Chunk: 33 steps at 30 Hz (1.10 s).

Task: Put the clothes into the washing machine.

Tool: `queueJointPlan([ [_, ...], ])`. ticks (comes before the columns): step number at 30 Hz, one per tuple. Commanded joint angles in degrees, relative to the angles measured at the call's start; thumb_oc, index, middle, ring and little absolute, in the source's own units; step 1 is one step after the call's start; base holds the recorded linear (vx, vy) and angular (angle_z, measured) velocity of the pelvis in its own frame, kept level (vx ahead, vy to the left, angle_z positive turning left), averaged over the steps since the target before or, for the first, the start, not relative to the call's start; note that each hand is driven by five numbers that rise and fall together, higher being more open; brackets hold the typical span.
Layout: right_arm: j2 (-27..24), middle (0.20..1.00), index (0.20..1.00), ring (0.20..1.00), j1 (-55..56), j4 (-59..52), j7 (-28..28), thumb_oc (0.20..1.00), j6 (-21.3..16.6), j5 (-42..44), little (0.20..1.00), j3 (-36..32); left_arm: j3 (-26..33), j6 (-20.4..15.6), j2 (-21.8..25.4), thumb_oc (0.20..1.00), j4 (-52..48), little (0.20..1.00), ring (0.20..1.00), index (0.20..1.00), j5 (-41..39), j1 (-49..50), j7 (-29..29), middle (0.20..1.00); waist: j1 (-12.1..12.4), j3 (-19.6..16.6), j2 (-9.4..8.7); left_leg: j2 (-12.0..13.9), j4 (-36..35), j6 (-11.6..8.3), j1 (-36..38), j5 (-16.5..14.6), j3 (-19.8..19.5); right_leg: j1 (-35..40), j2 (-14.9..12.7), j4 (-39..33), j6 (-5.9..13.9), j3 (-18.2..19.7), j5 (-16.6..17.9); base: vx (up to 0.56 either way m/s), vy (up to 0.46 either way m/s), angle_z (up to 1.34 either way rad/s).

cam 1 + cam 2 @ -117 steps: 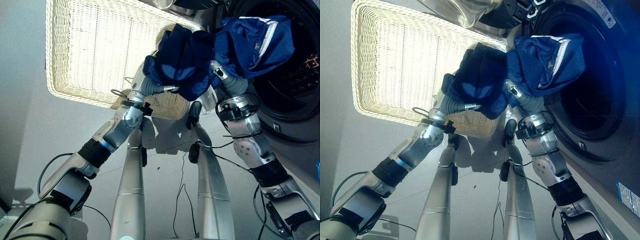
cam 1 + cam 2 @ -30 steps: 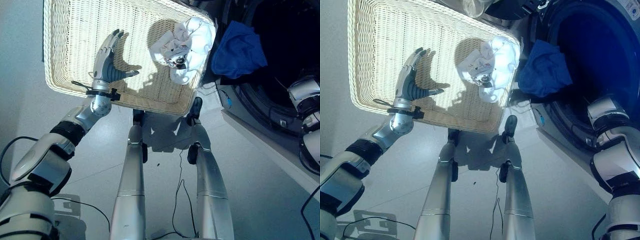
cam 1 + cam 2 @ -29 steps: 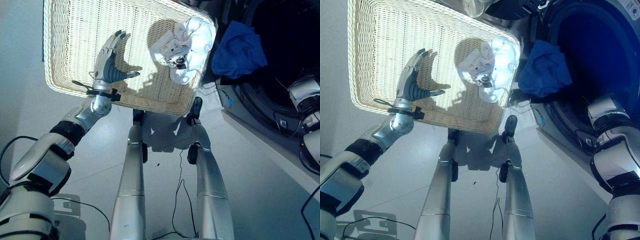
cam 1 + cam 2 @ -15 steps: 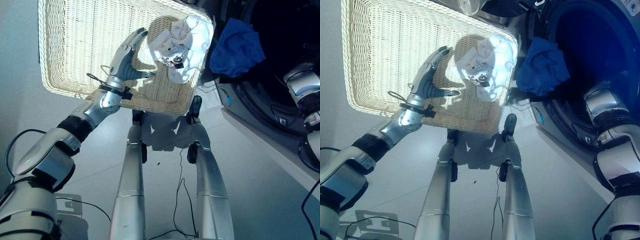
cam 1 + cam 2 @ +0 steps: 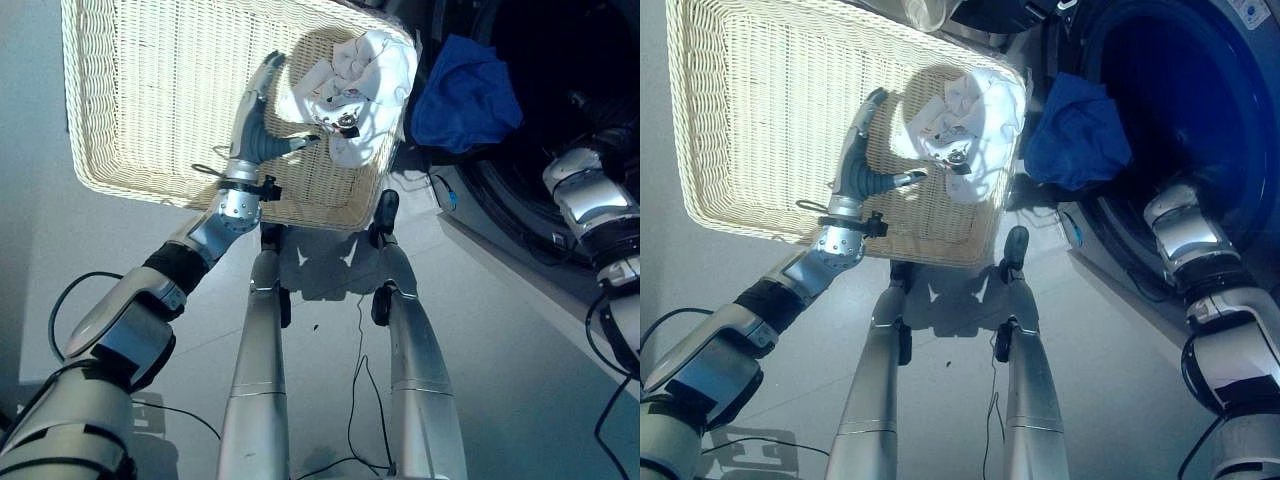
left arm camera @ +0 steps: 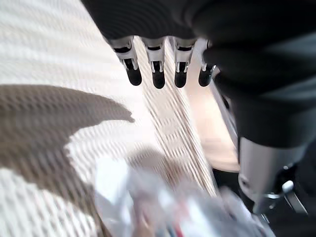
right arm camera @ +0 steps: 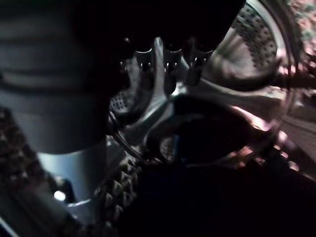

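White garment (image 5: 355, 80) bunched in wicker basket (image 5: 140, 100) corner, no clear long axis | left hand (image 5: 255, 125) fingers straight, beside it | blue garment (image 5: 465, 95) draped over washer opening (image 5: 1180, 110) | right hand (image 7: 163, 64) inside drum, fingers relaxed

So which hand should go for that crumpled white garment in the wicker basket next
Left. The left hand is open over the cream wicker basket, its thumb almost at the crumpled white garment. The right arm reaches into the washing machine drum, beside the blue garment draped over its rim.

Wicker basket (image 5: 150, 120) on the floor (image 5: 500, 340), holding white clothes (image 5: 355, 75)
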Motion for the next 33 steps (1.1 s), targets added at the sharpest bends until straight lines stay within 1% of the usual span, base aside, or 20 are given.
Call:
queueJointPlan([
  [1,-1.45,1.000,1.000,1.000,2.19,-5.53,-1.96,1.000,-1.71,-10.22,1.000,-1.75,5.26,-3.23,-2.61,1.000,-0.53,1.000,1.000,1.000,-0.95,1.08,5.09,1.000,0.88,-0.64,1.35,-5.74,-5.88,4.11,3.64,0.76,1.37,1.29,6.80,6.34,3.22,-5.59,-5.13,0.00,0.000,0.00],
  [2,-1.07,1.000,1.000,1.000,3.38,-8.07,-1.66,1.000,-1.55,-12.50,1.000,-2.26,6.96,-3.39,-2.86,1.000,-0.34,1.000,1.000,1.000,-1.43,1.86,6.12,1.000,0.87,-0.64,1.65,-5.81,-6.03,4.10,3.64,0.88,1.48,1.10,6.75,6.51,3.15,-5.51,-5.38,0.00,0.000,0.00],
  [4,-0.93,1.000,1.000,1.000,3.99,-9.00,-1.59,1.000,-1.92,-13.68,1.000,-2.50,7.67,-3.45,-2.90,1.000,-0.28,1.000,1.000,1.000,-1.66,2.23,6.93,1.000,0.87,-0.64,1.82,-5.83,-6.09,4.07,3.65,0.93,1.51,1.01,6.72,6.63,3.12,-5.46,-5.52,0.00,0.013,-0.02],
  [6,-0.25,1.000,1.000,1.000,5.50,-11.43,-1.14,1.000,-3.08,-16.13,1.000,-3.11,9.80,-3.80,-2.83,1.000,0.29,1.000,1.000,1.000,-3.03,2.77,8.18,1.000,0.79,-0.64,2.28,-5.84,-6.15,3.91,3.78,0.99,1.60,0.90,6.64,6.95,3.09,-5.26,-5.92,0.00,0.022,-0.01],
  [8,0.70,1.000,1.000,1.000,6.89,-14.31,-0.06,1.000,-4.93,-20.35,1.000,-3.47,12.48,-4.02,-3.08,1.000,1.23,1.000,1.000,1.000,-4.20,3.26,9.99,1.000,0.65,-0.64,2.76,-5.82,-6.35,3.79,3.79,1.16,1.71,0.53,6.62,7.52,2.96,-5.01,-6.45,-0.01,0.046,-0.01],
  [11,1.40,1.000,1.000,1.000,7.68,-16.90,0.37,1.000,-6.04,-23.36,1.000,-3.38,13.72,-3.76,-3.00,1.000,1.98,1.000,1.000,1.000,-3.81,3.32,10.81,1.000,0.51,-0.64,3.01,-5.69,-6.55,3.70,3.95,1.24,1.88,0.46,6.63,7.79,2.90,-4.84,-6.79,0.00,0.013,0.00],
  [15,1.75,1.000,1.000,1.000,7.42,-20.11,0.53,1.000,-8.03,-28.25,1.000,-2.30,14.63,-2.39,-3.01,1.000,3.09,1.000,1.000,1.000,-2.99,2.78,11.18,1.000,0.44,-0.64,3.16,-5.57,-6.66,3.66,4.02,1.41,2.04,0.50,6.65,8.03,2.77,-4.80,-7.14,0.00,0.000,0.00],
  [16,2.13,1.000,1.000,1.000,7.13,-21.43,0.75,1.000,-9.55,-29.97,1.000,-1.76,15.14,-1.94,-3.07,1.000,3.65,1.000,1.000,1.000,-2.90,2.61,11.22,1.000,0.40,-0.64,3.22,-5.48,-6.65,3.55,3.96,1.50,2.08,0.41,6.63,8.15,2.73,-4.78,-7.28,0.00,0.000,0.00],
  [18,2.48,1.000,1.000,1.000,6.64,-22.49,0.79,1.000,-10.24,-32.31,1.000,-1.34,15.55,-1.69,-3.19,1.000,3.97,1.000,1.000,1.000,-3.11,2.30,11.33,1.000,0.38,-0.64,3.26,-5.50,-6.86,3.51,3.53,2.10,2.13,0.03,6.65,7.99,2.59,-4.86,-6.93,0.00,0.000,0.00],
  [19,2.59,1.000,1.000,1.000,6.96,-22.81,0.92,1.000,-10.25,-32.48,1.000,-1.21,15.62,-1.68,-3.31,1.000,4.04,1.000,1.000,1.000,-3.18,2.64,11.30,1.000,0.39,-0.64,3.28,-5.45,-6.87,3.49,4.15,1.67,2.17,0.55,6.70,8.11,2.62,-4.83,-7.39,0.00,0.000,0.00],
  [20,2.74,1.000,1.000,1.000,6.79,-23.90,1.25,1.000,-10.99,-33.29,1.000,-0.94,15.88,-1.39,-3.29,1.000,4.14,1.000,1.000,1.000,-3.16,2.54,11.53,1.000,0.33,-0.64,3.36,-5.43,-6.94,3.47,3.61,2.20,2.27,0.04,6.70,8.04,2.51,-4.78,-7.11,0.00,0.000,0.00],
  [22,2.91,1.000,1.000,1.000,6.98,-24.54,1.90,1.000,-12.01,-34.29,1.000,-0.46,16.19,-1.34,-3.41,1.000,4.32,1.000,1.000,1.000,-3.07,3.07,11.30,1.000,0.45,-0.64,3.33,-5.37,-6.88,3.47,4.19,1.74,2.25,0.57,6.72,8.25,2.51,-4.80,-7.64,0.00,0.000,0.00],
  [23,2.95,1.000,1.000,1.000,6.63,-25.34,3.30,1.000,-14.71,-36.37,1.000,0.05,16.48,-1.28,-3.49,1.000,4.43,1.000,1.000,1.000,-2.66,3.04,11.48,1.000,0.47,-0.64,3.33,-5.43,-7.02,3.52,3.58,2.26,2.22,0.05,6.66,8.14,2.40,-4.93,-7.27,0.00,0.000,0.00],
  [24,3.04,1.000,1.000,1.000,6.79,-25.60,3.68,1.000,-15.01,-36.79,1.000,0.35,16.50,-1.16,-3.64,1.000,4.38,1.000,1.000,1.000,-2.56,3.37,11.49,1.000,0.52,-0.64,3.32,-5.41,-6.97,3.52,4.12,1.82,2.21,0.55,6.70,8.26,2.45,-4.93,-7.71,0.00,0.000,0.00],
  [26,2.94,1.000,1.000,1.000,5.73,-27.64,6.13,1.000,-16.80,-39.11,1.000,2.15,16.59,-0.58,-3.94,1.000,4.62,1.000,1.000,1.000,-2.31,3.17,11.68,1.000,0.63,-0.64,3.32,-5.40,-6.94,3.54,4.03,2.00,2.21,0.44,6.71,8.37,2.32,-5.03,-7.71,0.00,0.000,0.00],
  [27,2.80,1.000,1.000,1.000,4.91,-28.93,7.75,1.000,-18.64,-40.23,1.000,3.38,16.68,-0.37,-4.03,1.000,4.63,1.000,1.000,1.000,-2.14,3.29,11.78,1.000,0.80,-0.64,3.38,-5.41,-6.96,3.51,4.08,2.01,2.18,0.47,6.65,8.34,2.28,-5.08,-7.77,0.00,0.000,0.00],
  [29,2.64,1.000,1.000,1.000,3.55,-30.09,9.11,1.000,-19.14,-40.35,1.000,4.42,16.84,-0.29,-3.92,1.000,4.72,1.000,1.000,1.000,-2.38,2.94,11.69,1.000,0.88,-0.64,3.47,-5.48,-7.03,3.45,3.50,2.59,2.17,-0.01,6.58,8.13,2.19,-5.20,-7.33,0.00,-0.002,-0.02],
  [30,3.02,1.000,1.000,1.000,2.82,-30.98,10.53,1.000,-20.81,-40.31,1.000,5.67,16.81,-0.23,-4.01,1.000,4.99,1.000,1.000,1.000,-2.45,3.21,11.50,1.000,1.07,-0.64,3.60,-5.50,-6.98,3.42,4.14,2.15,2.18,0.61,6.60,8.15,2.17,-5.27,-7.80,-0.01,-0.002,-0.04],
  [32,3.50,1.000,1.000,1.000,1.16,-31.96,12.91,1.000,-22.08,-40.81,1.000,7.39,16.95,-0.25,-4.18,1.000,5.50,1.000,1.000,1.000,-2.18,3.03,11.11,1.000,1.33,-0.64,3.65,-5.52,-6.88,3.33,4.17,2.18,2.18,0.72,6.57,8.12,2.10,-5.35,-7.89,0.00,0.000,0.00],
  [33,3.52,1.000,1.000,1.000,0.47,-32.18,13.40,1.000,-21.94,-40.78,1.000,7.66,17.01,-0.20,-4.09,1.000,5.59,1.000,1.000,1.000,-2.20,2.65,10.99,1.000,1.34,-0.64,3.66,-5.57,-6.93,3.31,3.64,2.66,2.18,0.28,6.51,7.96,2.03,-5.42,-7.47,0.00,0.000,0.00],
])
